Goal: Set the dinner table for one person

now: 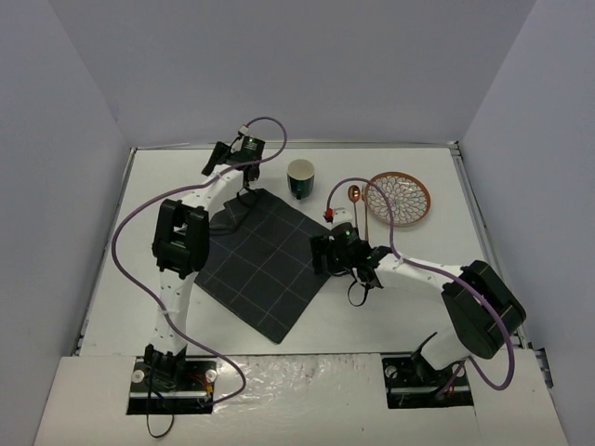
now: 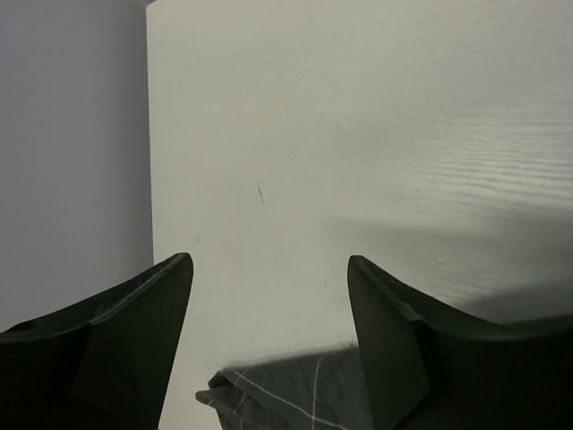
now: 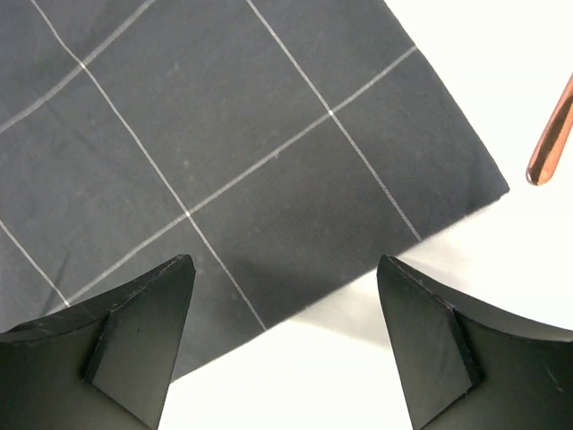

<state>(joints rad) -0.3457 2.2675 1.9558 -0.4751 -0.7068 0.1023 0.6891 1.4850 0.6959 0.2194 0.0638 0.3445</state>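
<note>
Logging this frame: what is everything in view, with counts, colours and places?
dinner table: one, white, under everything
placemat: one, dark grey cloth with pale grid lines, lying skewed at left of centre
cup: one, dark outside and cream inside, upright on bare table beyond the placemat
spoon: one, copper, on bare table between cup and plate
plate: one, orange rim with a petal pattern, far right
walls: three, pale grey, around the table
cables: two, purple, one along each arm
left arm: one, black and white
right arm: one, black and white
left gripper: open, over bare table beyond the placemat's far corner
right gripper: open, over its right corner
</note>
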